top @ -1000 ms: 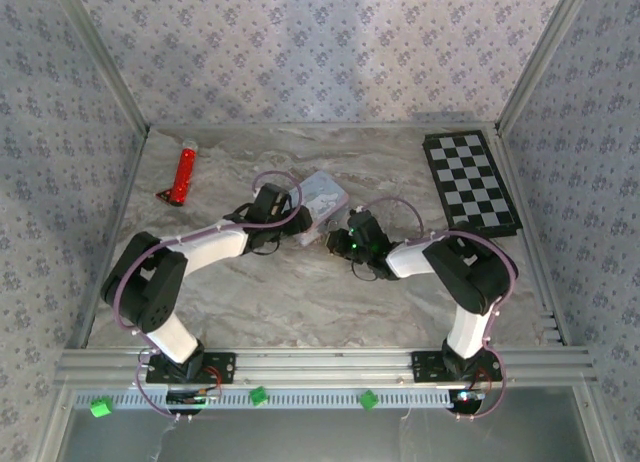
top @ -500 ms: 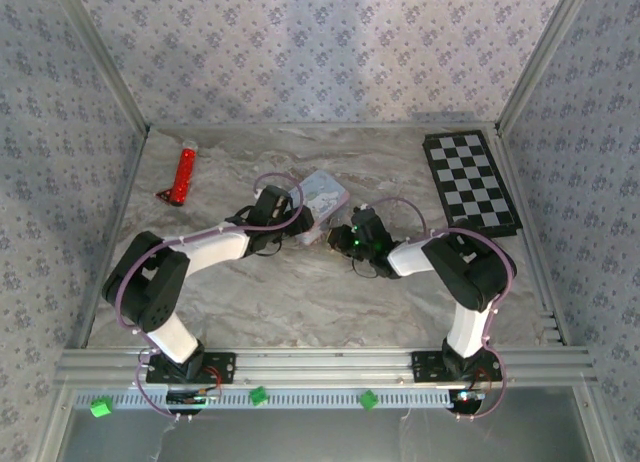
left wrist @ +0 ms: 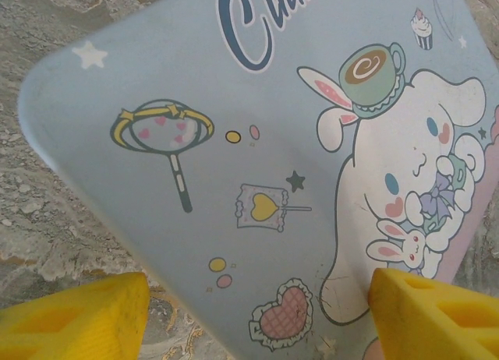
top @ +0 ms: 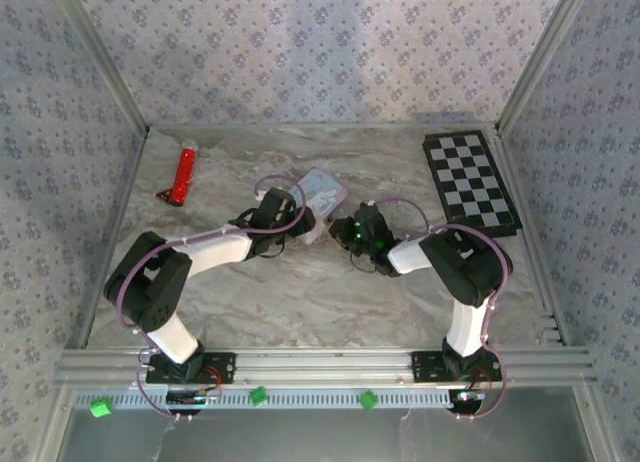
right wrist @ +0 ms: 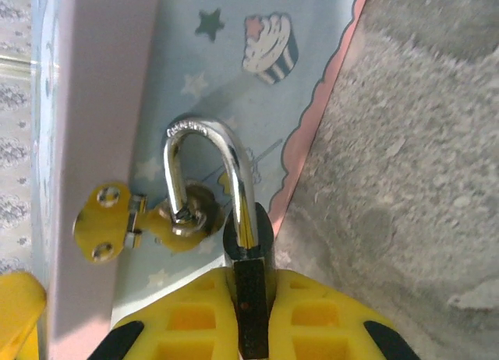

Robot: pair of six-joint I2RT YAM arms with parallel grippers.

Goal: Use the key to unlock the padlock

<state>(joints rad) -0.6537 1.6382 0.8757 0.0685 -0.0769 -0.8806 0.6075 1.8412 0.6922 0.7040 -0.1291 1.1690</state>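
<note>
The padlock (right wrist: 250,247) has a small black body and a silvery shackle (right wrist: 234,161). My right gripper (right wrist: 251,286) is shut on that body. The shackle's long leg enters the body, while its short leg hangs through the ring of the yellow hasp (right wrist: 117,224) on the pastel cartoon tin (right wrist: 234,72). In the top view the right gripper (top: 347,232) sits at the tin's (top: 322,192) near-right side. My left gripper (left wrist: 257,313) is open, its yellow fingers (left wrist: 86,317) wide apart over a corner of the tin's lid (left wrist: 257,126), at the tin's near-left side (top: 297,225).
A red tube (top: 184,174) lies at the back left of the marble table. At the back right a chessboard (top: 470,182) lies flat. Patterned walls close in three sides, and a metal rail (top: 320,364) runs along the near edge.
The right gripper has crept a little farther from the bases, and the tin has shifted slightly back and left with it. The right gripper has kept its hold on the padlock.
</note>
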